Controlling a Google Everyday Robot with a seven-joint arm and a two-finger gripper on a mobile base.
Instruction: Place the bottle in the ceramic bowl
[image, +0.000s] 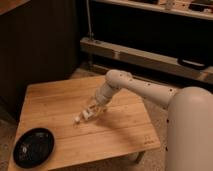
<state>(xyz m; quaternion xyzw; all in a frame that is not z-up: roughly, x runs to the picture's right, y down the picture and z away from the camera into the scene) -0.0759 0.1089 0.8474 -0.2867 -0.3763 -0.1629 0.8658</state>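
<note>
Black ceramic bowl (34, 147) at the near left corner of the wooden table (55, 100); its dark inside shows only faint pale specks. The bottle (79, 119) lies on the table's middle, to the right of and farther back than the bowl and well apart from it, white cap pointing left. The gripper (91, 112) sits above the bottle's right end; whether it is clamped on the bottle cannot be told. The arm (145, 90) reaches in from the right, where the robot's body is cut off.
</note>
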